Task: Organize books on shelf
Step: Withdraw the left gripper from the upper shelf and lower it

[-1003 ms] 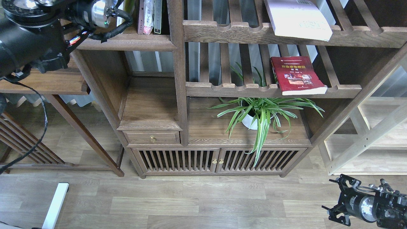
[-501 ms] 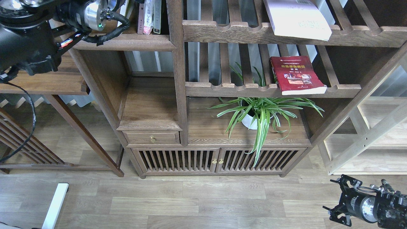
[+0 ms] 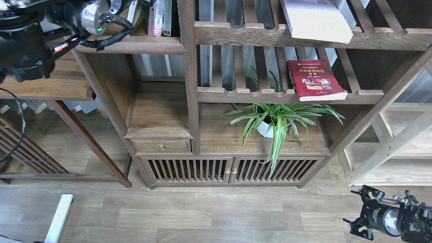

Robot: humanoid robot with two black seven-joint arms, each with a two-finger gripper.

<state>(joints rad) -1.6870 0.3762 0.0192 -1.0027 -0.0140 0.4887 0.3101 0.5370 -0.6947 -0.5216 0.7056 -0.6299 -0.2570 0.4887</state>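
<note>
The shelf is a dark-brown board with a thick lip at the top left. Three thin books stand on it against the right post. A white-backed book leans just left of them, cut off by the frame's top. My left arm's wrist is beside that book; its fingers are hidden at the top edge. The red book lies flat on the middle slatted rack. The white/pale pink book lies on the upper slatted rack. My right gripper hangs low over the floor, open and empty.
A potted spider plant stands on the cabinet top under the red book. A small drawer and slatted doors are below. A paler bare-wood unit stands at the right. A side table is at the left.
My left arm's wrist has drawn back to the left along the shelf's front. The white-backed book leans a little more. The right gripper has barely moved.
</note>
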